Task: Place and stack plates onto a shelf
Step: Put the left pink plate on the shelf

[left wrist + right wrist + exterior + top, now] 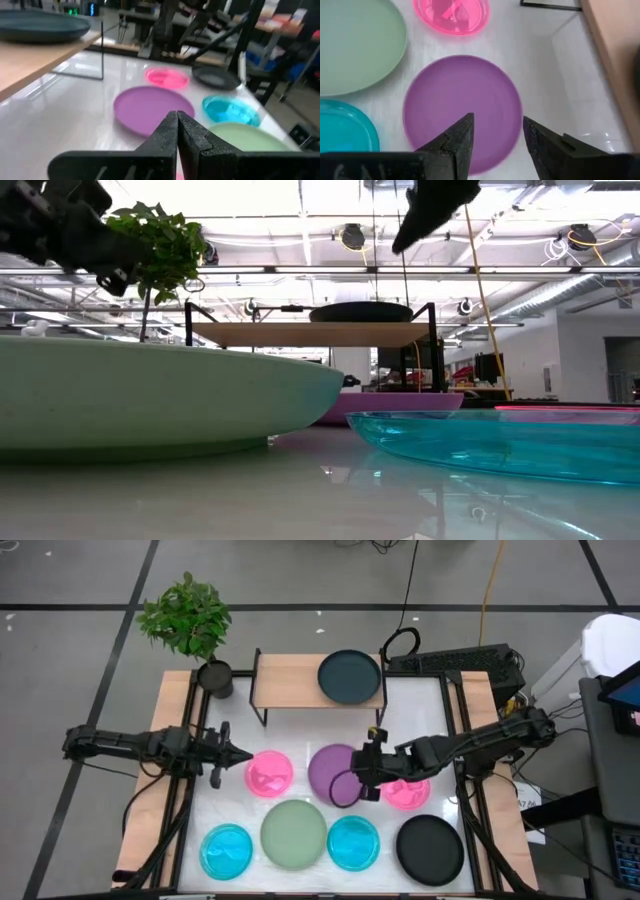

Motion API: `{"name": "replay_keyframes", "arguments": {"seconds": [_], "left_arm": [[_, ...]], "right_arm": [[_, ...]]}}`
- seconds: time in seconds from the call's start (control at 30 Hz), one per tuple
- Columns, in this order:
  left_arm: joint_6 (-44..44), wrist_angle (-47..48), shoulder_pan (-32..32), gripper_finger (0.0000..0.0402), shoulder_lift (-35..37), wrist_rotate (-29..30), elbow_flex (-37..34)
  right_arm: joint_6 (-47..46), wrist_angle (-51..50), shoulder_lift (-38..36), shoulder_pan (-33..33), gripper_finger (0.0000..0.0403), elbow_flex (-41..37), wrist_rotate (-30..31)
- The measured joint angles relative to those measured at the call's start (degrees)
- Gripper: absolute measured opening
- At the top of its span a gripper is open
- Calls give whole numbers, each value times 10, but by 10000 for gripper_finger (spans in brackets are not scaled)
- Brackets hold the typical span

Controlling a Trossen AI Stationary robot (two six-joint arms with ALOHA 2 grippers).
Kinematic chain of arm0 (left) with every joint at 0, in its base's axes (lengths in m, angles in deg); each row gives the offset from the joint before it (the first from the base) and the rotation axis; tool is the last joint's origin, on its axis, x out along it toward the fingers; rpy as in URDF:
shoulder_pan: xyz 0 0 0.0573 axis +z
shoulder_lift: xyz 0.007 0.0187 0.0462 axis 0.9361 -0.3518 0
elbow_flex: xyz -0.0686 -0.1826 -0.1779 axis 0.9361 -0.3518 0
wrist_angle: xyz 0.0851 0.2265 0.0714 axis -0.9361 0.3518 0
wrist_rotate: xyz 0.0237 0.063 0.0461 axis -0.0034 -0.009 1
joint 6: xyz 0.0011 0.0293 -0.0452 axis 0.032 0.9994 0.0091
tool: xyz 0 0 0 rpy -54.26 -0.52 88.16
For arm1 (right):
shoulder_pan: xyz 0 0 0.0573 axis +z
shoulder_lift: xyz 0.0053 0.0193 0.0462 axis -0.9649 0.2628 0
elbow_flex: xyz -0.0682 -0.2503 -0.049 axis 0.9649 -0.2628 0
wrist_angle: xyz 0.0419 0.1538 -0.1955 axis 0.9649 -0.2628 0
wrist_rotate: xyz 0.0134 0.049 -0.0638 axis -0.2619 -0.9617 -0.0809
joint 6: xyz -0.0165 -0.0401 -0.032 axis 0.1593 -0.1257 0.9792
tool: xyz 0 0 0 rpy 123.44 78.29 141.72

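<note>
The shelf [320, 680] stands at the table's far edge, with a dark teal plate [350, 675] resting flat on the right part of its top. Several plates lie flat on the table: a purple one [330, 768], two pink [268, 773] [410, 795], a sage green one [293, 833], two cyan [226, 850] [353, 843] and a black one [430, 848]. My right gripper [497, 132] is open and hovers above the purple plate [462, 107], near its right rim. My left gripper [177, 122] is shut and held in the air left of the near pink plate.
A potted plant [190, 625] stands at the table's far left corner, beside the shelf. The left half of the shelf top [285, 670] is bare. Black frame rails run along both table sides. A keyboard and cables [450, 665] sit beyond the far right corner.
</note>
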Motion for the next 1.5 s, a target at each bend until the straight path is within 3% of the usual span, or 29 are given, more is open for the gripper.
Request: {"name": "replay_keyframes", "arguments": {"seconds": [0.33, 0.6, 0.7, 0.87, 1.07, 1.5], "left_arm": [[-3, 128, -55, 4, -163, 8, 130], [-24, 170, -116, 5, -289, 8, 174], [-42, 175, -138, 28, -327, 7, 184], [-96, 219, -166, 100, -379, 17, 207], [-139, 234, -210, 150, -427, 18, 210], [-44, 241, -274, 154, -547, 117, 210]], "right_arm": [[-39, 203, -1, 52, 150, -139, -4], [-73, 389, -1, 108, 150, -233, -5], [-56, 484, -1, 123, 150, -268, -4], [-48, 584, -1, 134, 150, -315, -5], [-64, 613, -1, 137, 150, -335, -4], [-73, 619, -1, 152, 150, -335, 3]]}}
